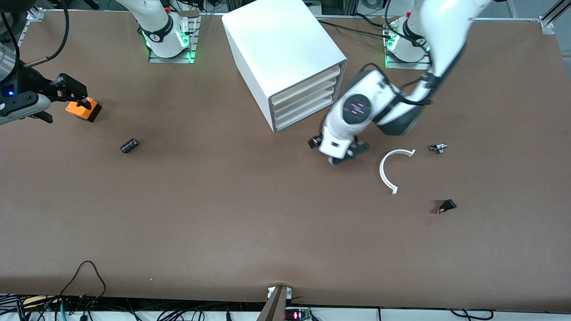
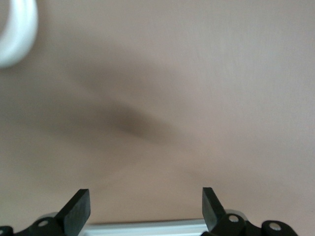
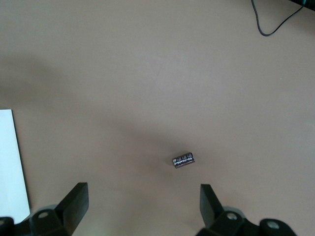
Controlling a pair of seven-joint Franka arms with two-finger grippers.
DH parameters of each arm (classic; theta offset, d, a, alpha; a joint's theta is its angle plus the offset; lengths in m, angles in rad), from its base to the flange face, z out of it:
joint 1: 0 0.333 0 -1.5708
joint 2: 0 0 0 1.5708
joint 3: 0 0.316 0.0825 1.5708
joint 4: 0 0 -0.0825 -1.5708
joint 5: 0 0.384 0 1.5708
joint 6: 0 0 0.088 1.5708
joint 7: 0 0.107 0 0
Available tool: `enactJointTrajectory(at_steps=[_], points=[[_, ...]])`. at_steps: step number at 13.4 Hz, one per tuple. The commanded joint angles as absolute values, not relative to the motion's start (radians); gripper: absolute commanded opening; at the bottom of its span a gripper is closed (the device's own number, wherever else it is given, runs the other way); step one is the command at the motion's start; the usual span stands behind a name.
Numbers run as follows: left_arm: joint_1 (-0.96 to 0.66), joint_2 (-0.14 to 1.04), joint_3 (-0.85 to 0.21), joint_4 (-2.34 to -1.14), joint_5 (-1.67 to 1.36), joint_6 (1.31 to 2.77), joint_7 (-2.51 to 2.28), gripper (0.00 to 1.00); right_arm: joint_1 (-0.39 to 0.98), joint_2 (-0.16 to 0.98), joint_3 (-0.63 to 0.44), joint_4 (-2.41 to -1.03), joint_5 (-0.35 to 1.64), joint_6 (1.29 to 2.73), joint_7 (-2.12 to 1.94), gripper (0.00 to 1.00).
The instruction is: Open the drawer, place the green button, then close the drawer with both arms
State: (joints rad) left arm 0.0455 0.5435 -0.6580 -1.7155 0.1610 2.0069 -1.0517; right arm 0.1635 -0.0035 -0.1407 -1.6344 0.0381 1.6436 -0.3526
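left gripper (image 1: 340, 154) low over bare table (image 1: 223, 214), just in front of cabinet (image 1: 285, 58), fingers (image 2: 78, 209) spread wide, nothing between. drawer (image 1: 305, 117), lowest in stack, flush, closed. white curved strip (image 1: 388, 171) beside gripper, toward left arm's end. small metal part (image 1: 439, 148) past strip, no green cap discernible. black switch (image 1: 447, 206) nearer camera. right gripper (image 3: 142, 206) wide open, empty, above dark cylinder (image 3: 184, 160). orange block (image 1: 83, 109) at right arm's end.
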Motion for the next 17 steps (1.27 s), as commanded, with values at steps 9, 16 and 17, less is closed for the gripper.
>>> enactJointTrajectory(at_steps=[9, 16, 17], points=[[0.086, 0.23, -0.315, -1.69, 0.06, 1.737, -0.323, 1.0, 0.152, 0.006, -0.13, -1.611, 0.023, 1.632, -0.354, 1.0], [-0.005, -0.031, -0.061, -1.781, 0.028, 1.597, -0.149, 1.0, 0.152, 0.006, -0.129, -1.611, 0.026, 1.635, -0.353, 1.0], [-0.005, -0.046, -0.039, -1.782, 0.028, 1.576, -0.126, 1.0, 0.152, 0.006, -0.129, -1.611, 0.026, 1.635, -0.353, 1.0]])
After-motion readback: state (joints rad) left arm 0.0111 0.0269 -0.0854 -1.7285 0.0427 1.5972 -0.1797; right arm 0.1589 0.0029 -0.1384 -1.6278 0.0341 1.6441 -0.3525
